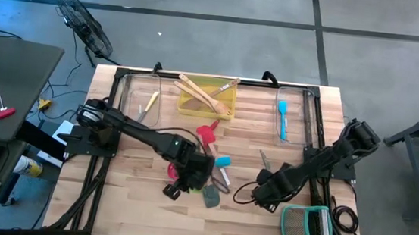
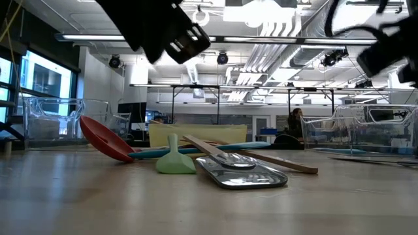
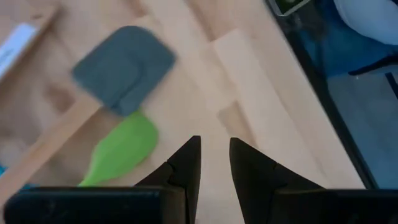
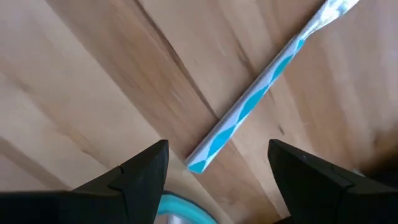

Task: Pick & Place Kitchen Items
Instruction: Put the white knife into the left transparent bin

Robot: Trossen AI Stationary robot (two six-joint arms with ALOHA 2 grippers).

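A cluster of kitchen items lies mid-table: a red ladle (image 1: 208,133), a blue utensil (image 1: 223,162), a grey spatula (image 3: 124,68) on a wooden handle and a green spatula (image 3: 121,152). My left gripper (image 3: 214,165) hovers over bare wood beside the grey and green spatulas. Its fingers are a narrow gap apart with nothing between them. My right gripper (image 4: 217,165) points down, wide open, over the handle end of a knife (image 4: 261,93) with a blue-and-white patterned handle. The knife lies flat on the table, and the fingers stand on either side of its handle tip without touching it.
At the far edge a yellow tray (image 1: 229,112) holds wooden utensils. It stands between a clear bin (image 1: 131,95) with a yellow-handled knife and a clear bin (image 1: 305,114) with a blue spatula. A teal-framed rack (image 1: 306,225) stands at the near right corner.
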